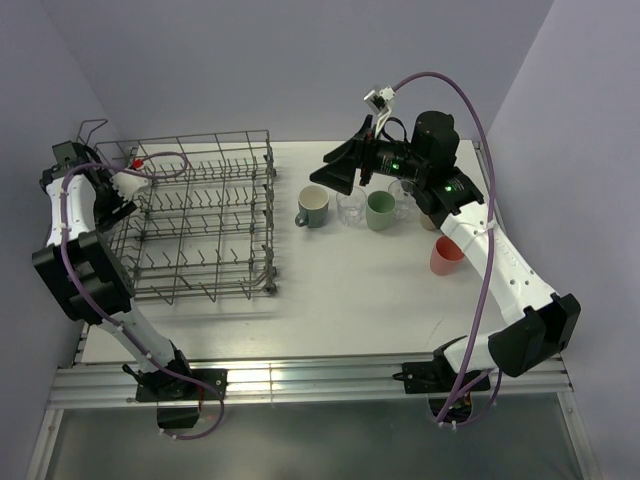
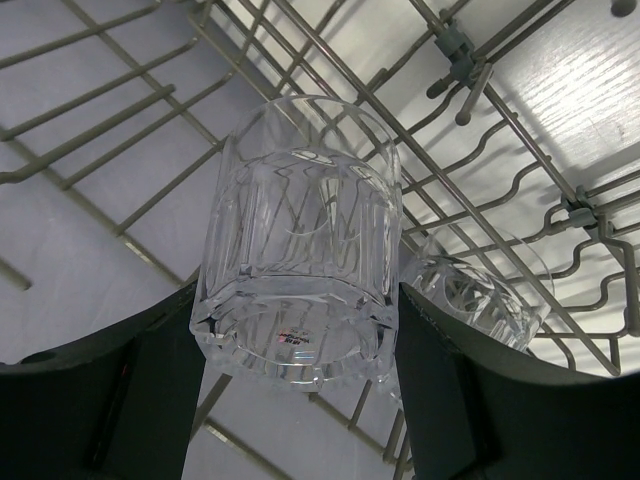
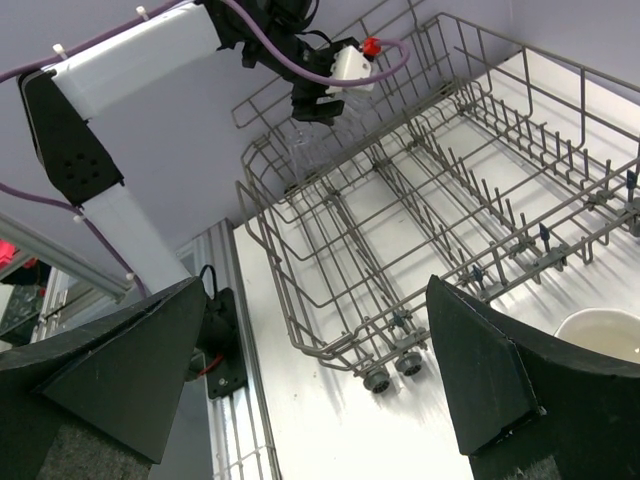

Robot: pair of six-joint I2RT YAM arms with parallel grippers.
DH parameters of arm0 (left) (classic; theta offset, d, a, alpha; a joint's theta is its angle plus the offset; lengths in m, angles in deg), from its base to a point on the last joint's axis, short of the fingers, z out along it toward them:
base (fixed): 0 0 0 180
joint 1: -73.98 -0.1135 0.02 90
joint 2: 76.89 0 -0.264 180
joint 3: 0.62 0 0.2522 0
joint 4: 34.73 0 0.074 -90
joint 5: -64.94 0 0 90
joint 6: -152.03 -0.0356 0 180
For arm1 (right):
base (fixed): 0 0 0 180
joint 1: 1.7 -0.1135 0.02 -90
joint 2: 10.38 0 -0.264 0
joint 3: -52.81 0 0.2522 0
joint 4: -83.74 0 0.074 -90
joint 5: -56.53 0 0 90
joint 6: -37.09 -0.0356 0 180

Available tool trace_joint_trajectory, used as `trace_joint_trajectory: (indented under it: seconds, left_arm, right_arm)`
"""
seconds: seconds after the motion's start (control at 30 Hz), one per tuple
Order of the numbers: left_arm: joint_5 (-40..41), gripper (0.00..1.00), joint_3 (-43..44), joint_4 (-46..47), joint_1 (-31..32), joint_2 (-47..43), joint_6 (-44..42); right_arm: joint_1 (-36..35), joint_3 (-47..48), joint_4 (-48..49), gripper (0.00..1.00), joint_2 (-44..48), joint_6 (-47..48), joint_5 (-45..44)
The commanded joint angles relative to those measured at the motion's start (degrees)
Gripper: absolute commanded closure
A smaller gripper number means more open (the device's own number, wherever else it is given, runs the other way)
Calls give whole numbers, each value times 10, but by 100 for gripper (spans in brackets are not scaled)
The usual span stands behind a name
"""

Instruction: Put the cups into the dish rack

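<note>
The grey wire dish rack (image 1: 268, 215) stands at the table's left. My left gripper (image 1: 128, 186) is at the rack's left end, shut on a clear glass tumbler (image 2: 300, 250) held over the rack wires (image 2: 497, 125). A second clear tumbler (image 2: 480, 300) lies in the rack just right of it. My right gripper (image 1: 337, 172) is open and empty, above the table right of the rack, near a grey-blue mug (image 1: 312, 207), a clear glass (image 1: 350, 207), a green mug (image 1: 380, 210) and a coral mug (image 1: 447, 257). In the right wrist view the rack (image 3: 300, 290) and the left gripper (image 3: 320, 95) show.
Another clear glass (image 1: 404, 193) stands behind the green mug, partly hidden by the right arm. A pale mug rim (image 3: 605, 335) shows at the right wrist view's lower right. The aluminium rail (image 1: 300, 380) runs along the table's near edge.
</note>
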Motion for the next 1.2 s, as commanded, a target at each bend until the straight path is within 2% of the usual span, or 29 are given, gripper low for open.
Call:
trace_joint_trajectory:
  seconds: [0.0,0.4,0.93,1.17]
  left_arm:
    - [10,100,-6,24,-4,-3,-16]
    - [37,100,-36,7,-8,13,-15]
    - [-29,100,26,-143,-16,11,-16]
    - [-17,93,18,-142,-22,23,-3]
  right_arm:
    - [-1,1,9,1,4,10,1]
    - [-1,1,13,1,1,7,2]
    - [-1,4,10,1,-2,11,4]
    - [-1,6,9,1,-2,11,5]
